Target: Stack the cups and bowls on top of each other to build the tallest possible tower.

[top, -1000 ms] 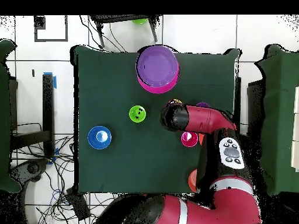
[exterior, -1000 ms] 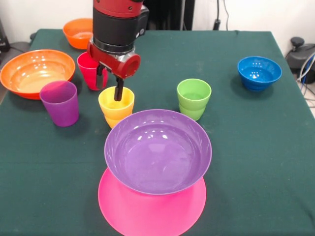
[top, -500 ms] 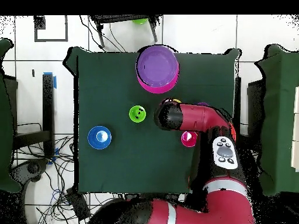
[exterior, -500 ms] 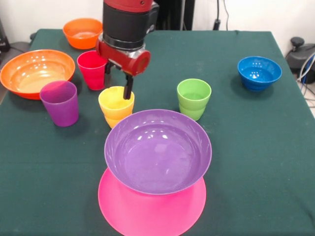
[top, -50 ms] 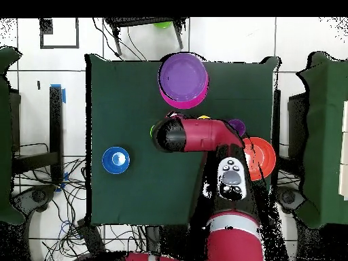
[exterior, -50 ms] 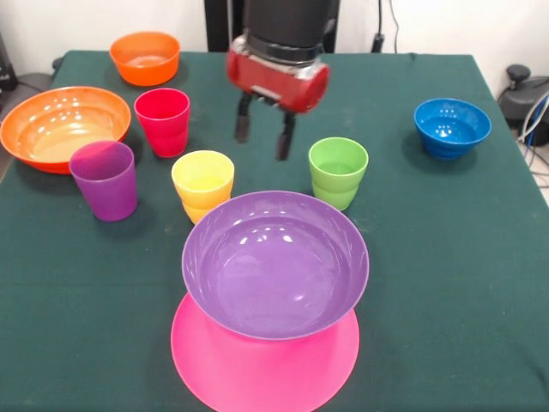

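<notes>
Two bowls make the tower (exterior, -50 ms: 270, 296) so far: a glossy purple bowl (exterior, -50 ms: 274, 262) sitting upright on the upturned pink bowl (exterior, -50 ms: 266, 373) at the near table edge. The gripper (exterior, -50 ms: 262, 137) (fingers spread, empty) has left the yellow cup (exterior, -50 ms: 202, 183) and now hangs beside the green cup (exterior, -50 ms: 338, 170). Dark green cloth (exterior, -50 ms: 446, 257) covers the table.

A bowl (exterior, -50 ms: 274, 264) sits on an upturned bowl (exterior, -50 ms: 264, 365), four cups (exterior, -50 ms: 202, 184) standing behind them.
</notes>
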Available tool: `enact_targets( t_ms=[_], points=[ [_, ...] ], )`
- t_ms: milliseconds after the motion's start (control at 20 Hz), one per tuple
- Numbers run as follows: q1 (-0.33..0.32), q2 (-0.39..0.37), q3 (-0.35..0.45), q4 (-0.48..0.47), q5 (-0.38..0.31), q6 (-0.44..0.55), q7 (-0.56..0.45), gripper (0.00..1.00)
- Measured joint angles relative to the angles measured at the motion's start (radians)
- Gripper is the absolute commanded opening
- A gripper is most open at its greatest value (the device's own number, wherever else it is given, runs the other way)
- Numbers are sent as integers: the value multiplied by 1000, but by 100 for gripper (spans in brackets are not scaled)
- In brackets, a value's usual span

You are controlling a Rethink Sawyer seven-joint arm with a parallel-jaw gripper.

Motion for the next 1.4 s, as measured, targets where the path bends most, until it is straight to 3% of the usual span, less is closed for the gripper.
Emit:
enact_targets(
  t_ms=[500, 1150, 1400],
  points=[
    [80, -30, -10, 54, 56, 0, 0, 100],
    [85, -31, -34, 99, 85, 0, 0, 100],
    [58, -93, -34, 163, 84, 2, 0, 100]
  ],
)
